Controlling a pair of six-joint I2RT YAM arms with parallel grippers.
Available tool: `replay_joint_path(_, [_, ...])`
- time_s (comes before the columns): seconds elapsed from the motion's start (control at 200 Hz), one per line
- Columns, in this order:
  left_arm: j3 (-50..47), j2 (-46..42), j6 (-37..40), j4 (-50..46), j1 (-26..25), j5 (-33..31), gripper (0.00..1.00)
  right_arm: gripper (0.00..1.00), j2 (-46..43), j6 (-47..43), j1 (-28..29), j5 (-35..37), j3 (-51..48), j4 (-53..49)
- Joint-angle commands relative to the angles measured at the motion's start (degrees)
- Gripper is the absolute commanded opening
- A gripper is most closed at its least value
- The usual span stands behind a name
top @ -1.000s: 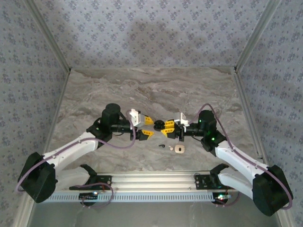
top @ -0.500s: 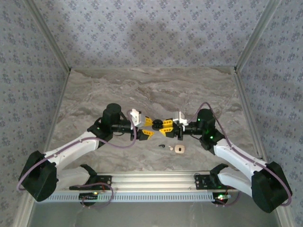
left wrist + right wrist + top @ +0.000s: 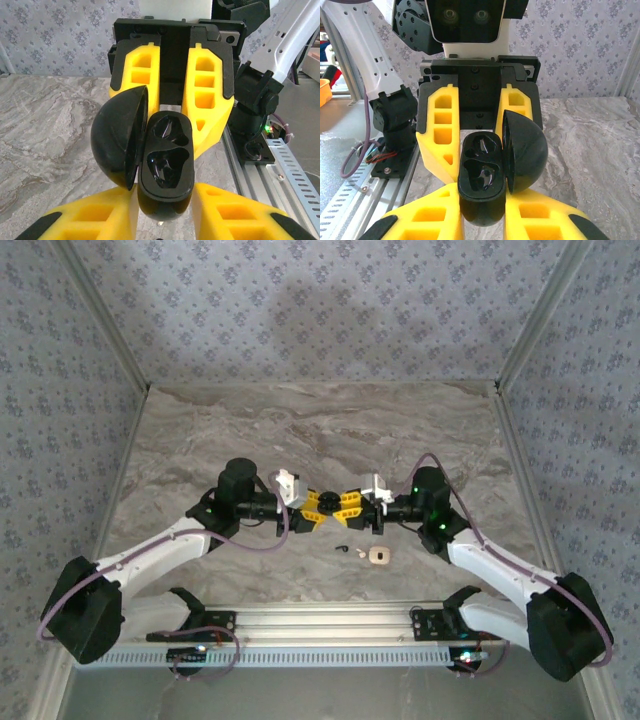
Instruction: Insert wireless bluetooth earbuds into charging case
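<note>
The charging case here is a glossy black oval with its domed lid swung open, held above the table between the two arms. Both bud-shaped wells look empty. My left gripper is closing on the case's lower body, and my right gripper grips the same case from the opposite side. The two grippers meet nose to nose, left and right. One tiny black earbud lies on the table just in front of them. I cannot make out a second black bud.
A small pale beige rounded piece lies right of the black earbud. An aluminium rail with both arm bases runs along the near edge. Patterned walls enclose the marble tabletop, which is bare behind the grippers.
My left gripper stayed in place and my right gripper moved slightly left with the case. The left fingers now sit around the case. The pieces on the table have not moved.
</note>
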Motion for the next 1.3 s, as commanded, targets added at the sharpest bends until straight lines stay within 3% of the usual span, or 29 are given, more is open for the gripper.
replay_joint_path(0.0, [2.39, 0.31, -0.28, 1.19, 0.09, 2.0, 0.3, 0.22, 0.47, -0.68, 0.49, -1.45, 1.85, 1.5])
replay_joint_path(0.475, [1.9, -1.63, 0.97, -0.93, 0.13, 0.21, 0.19, 0.23, 0.14, -0.99, 0.68, -0.06, 1.63, 0.04])
replay_joint_path(0.715, [1.57, -1.29, 1.13, -2.39, 1.45, -0.4, 0.18, 0.33, -1.37, -1.27, -0.27, 3.26, -0.47, -1.52])
replay_joint_path(0.874, [1.76, -0.49, 1.22, -2.63, 1.81, -0.51, 0.17, 0.44, -1.53, -0.05, -1.29, 4.89, -1.66, -2.09])
replay_joint_path(1.294, [1.66, 0.94, 1.31, -3.39, 2.33, -1.0, 0.17, 0.53, -11.12, 2.08, -3.65, 10.04, -4.4, -9.08])
